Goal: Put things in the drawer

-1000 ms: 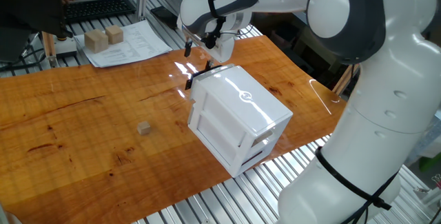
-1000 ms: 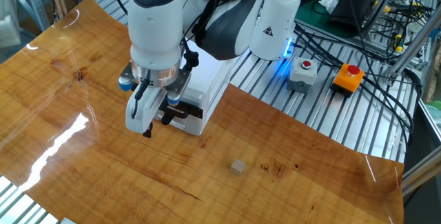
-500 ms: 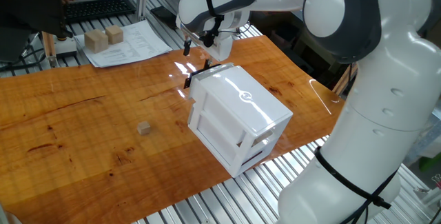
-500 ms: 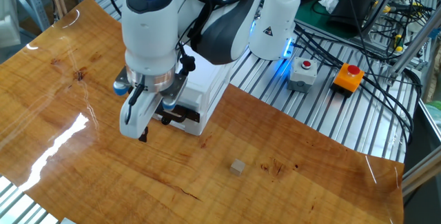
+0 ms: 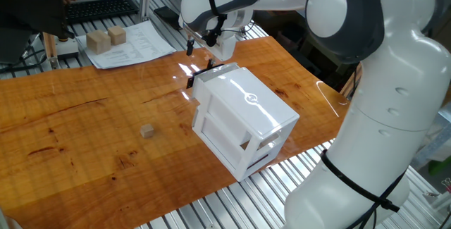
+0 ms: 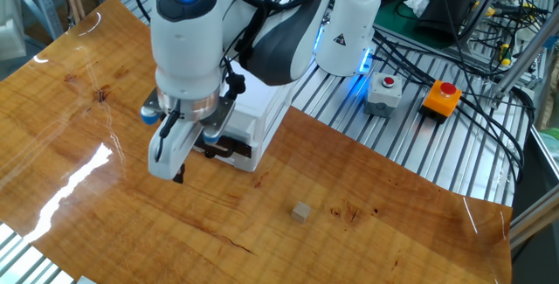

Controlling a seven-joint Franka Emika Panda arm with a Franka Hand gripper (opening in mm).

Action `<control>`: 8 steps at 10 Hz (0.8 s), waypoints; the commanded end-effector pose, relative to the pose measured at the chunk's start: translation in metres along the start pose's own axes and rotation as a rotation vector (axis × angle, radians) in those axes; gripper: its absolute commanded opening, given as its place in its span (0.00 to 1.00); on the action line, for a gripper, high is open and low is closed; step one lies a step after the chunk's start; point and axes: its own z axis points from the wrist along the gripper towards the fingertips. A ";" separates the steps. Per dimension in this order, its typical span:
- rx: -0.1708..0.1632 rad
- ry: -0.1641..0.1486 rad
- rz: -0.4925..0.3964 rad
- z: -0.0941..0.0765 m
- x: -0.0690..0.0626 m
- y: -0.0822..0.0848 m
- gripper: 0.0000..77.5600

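Cabinet (image 5: 243,120) and cube (image 5: 147,131) are sitting well apart on the wooden worktop (image 5: 84,116), and you are looking at the hand (image 5: 199,54) hanging at the cabinet's far end, just above the small black handle (image 5: 192,82) of the drawer (image 6: 229,140). From the other fixed view you are seeing that same hand (image 6: 179,169) pointing down in front of the drawer face, its dark fingertips sitting low beside the handle (image 6: 225,148); whether they are touching it you cannot tell. The fingers are sitting wide apart with nothing visibly between them, though the exact gap is hard to judge from either side.

The small tan cube is lying alone on bare wood, on the side of the cabinet away from the robot's base in one view, and in the other view it (image 6: 301,212) is resting nearer the camera than the cabinet (image 6: 262,109).

You are also seeing two larger pale wooden blocks (image 5: 106,39) sitting on a sheet of paper (image 5: 134,46) at the worktop's far edge. A red button box (image 6: 441,97) and a grey one (image 6: 384,92) are resting on the metal frame behind the arm.
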 end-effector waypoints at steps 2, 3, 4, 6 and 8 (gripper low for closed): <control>-0.001 -0.012 0.014 -0.004 -0.005 0.013 1.00; 0.000 -0.012 0.016 -0.005 -0.006 0.016 1.00; 0.000 -0.013 0.018 -0.005 -0.007 0.018 1.00; 0.002 -0.021 0.021 -0.003 -0.007 0.019 1.00; 0.012 -0.021 0.026 -0.004 -0.005 0.019 1.00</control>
